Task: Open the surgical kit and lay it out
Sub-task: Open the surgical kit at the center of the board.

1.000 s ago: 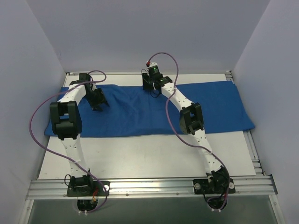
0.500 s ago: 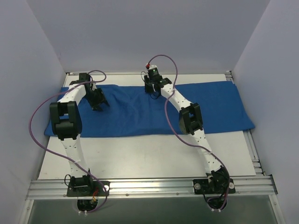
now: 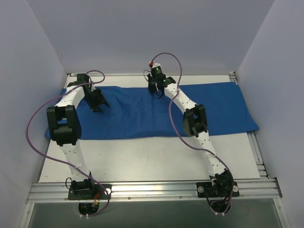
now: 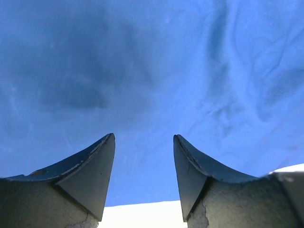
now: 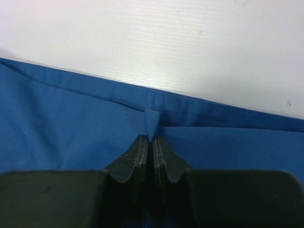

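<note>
Across the far half of the bench [image 3: 142, 159], left edge to right edge, lies the blue cloth wrap [image 3: 133, 116]. The right gripper [image 5: 152, 139] pinches a small fold at its far hem, mid-bench. The left gripper [image 4: 144, 137] gapes over it near the far-left corner.

Table [image 3: 142, 161]: white, flat, aluminium rail [image 3: 152, 189] along near edge. On it: one blue cloth wrap [image 3: 218, 111], spread wide across the far half, lightly wrinkled.
</note>
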{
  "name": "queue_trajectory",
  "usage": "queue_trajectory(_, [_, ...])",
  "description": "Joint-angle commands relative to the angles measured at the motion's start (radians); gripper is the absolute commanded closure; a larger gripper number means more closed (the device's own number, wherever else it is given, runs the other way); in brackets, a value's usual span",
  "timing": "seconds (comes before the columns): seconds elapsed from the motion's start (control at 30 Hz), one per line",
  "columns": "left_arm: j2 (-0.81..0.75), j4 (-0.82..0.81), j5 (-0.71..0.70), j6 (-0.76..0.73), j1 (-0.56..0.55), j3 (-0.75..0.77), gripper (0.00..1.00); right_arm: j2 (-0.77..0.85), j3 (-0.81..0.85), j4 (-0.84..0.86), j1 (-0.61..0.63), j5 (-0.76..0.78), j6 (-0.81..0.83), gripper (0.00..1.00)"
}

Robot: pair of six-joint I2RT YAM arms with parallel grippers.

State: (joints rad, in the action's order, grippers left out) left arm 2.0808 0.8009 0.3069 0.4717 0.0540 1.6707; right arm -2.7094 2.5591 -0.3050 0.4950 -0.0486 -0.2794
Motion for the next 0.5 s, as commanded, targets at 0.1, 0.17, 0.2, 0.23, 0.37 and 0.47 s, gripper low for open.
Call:
queue_trajectory(0.1, [-0.103, -0.023, 0.018, 0.048, 0.044, -0.043, 0.39, 0.331, -0.201, 0.007, 0.085, 0.032, -0.026, 1.0])
queue_trajectory(0.17, [-0.114, -0.017, 0.021, 0.048, 0.063, -0.043, 0.39, 0.382, -0.292, -0.003, 0.106, 0.09, -0.02, 1.0])
queue_trajectory(0.2, [-0.117, -0.005, 0.024, 0.045, 0.067, -0.042, 0.39, 0.423, -0.319, -0.011, 0.119, 0.092, -0.027, 1.0])
queue_trajectory(0.23, [-0.12, -0.002, 0.027, 0.045, 0.078, -0.039, 0.38, 0.445, -0.37, -0.023, 0.126, 0.111, -0.035, 1.0])
queue_trajectory(0.37, [-0.142, 0.004, 0.024, 0.047, 0.089, -0.04, 0.39, 0.568, -0.565, -0.023, 0.169, 0.158, -0.05, 1.0])
queue_trajectory(0.47, [-0.151, 0.02, 0.024, 0.047, 0.09, -0.029, 0.39, 0.663, -0.713, -0.026, 0.197, 0.193, -0.052, 1.0])
